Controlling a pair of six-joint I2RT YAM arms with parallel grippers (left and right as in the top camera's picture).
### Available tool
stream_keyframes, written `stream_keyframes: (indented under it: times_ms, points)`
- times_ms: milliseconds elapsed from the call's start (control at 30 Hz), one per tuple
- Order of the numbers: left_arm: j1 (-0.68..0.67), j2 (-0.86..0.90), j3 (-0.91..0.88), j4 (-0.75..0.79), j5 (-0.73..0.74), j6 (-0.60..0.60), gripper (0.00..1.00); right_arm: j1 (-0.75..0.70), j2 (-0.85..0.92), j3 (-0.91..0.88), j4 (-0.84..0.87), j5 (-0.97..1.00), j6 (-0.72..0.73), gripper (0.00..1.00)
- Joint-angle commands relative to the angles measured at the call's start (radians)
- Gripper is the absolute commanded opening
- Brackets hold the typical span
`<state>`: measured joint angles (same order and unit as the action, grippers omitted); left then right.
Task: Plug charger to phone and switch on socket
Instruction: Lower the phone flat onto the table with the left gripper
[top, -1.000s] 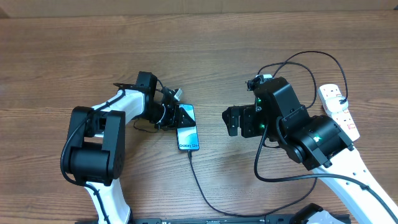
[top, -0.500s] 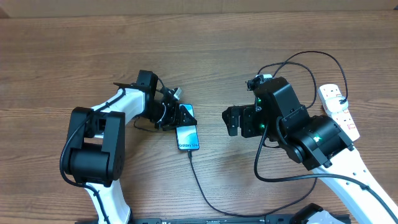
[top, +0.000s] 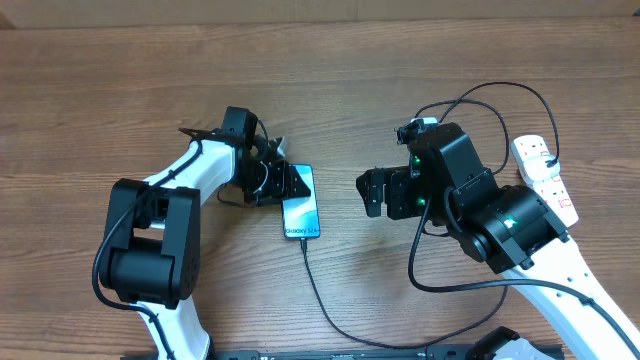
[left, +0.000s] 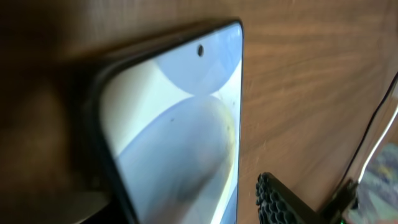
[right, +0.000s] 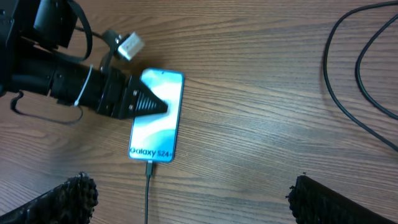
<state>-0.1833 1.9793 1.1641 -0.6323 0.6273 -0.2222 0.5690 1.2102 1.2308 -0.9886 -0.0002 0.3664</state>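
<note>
Phone (top: 301, 203) flat on table (top: 100, 100), screen up, "Galaxy S24" end nearest the arm bases. Charger (right: 148, 169) plug tip touching that end, cable trailing toward the bases. Left gripper (top: 294, 185) tip over phone's far left corner; spread or pressed together: cannot tell. Right gripper (top: 368, 193) spread wide, near phone's right side, not touching. Socket (top: 545, 172) at table's right edge, well apart from phone.

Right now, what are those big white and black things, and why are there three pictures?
They are two robot arms at a wooden table. One picture looks down from above; the other two come from little cameras on each wrist. On the table lie a phone, a black charger cable meeting the phone's end, and a white socket strip. The left gripper pokes over the phone's edge. The right gripper is open, holding nothing.
</note>
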Motion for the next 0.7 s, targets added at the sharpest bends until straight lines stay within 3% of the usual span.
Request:
stream_keyframes:
  times_ms: [0,667]
  points:
    - [0.005,0.061,-0.033,0.053,-0.111,-0.034,0.50,-0.004,-0.002,0.019,0.007,-0.001,0.005,1.00]
    - [0.014,0.061,-0.033,0.081,-0.140,-0.048,0.51,-0.004,-0.002,0.019,0.014,-0.002,0.005,1.00]
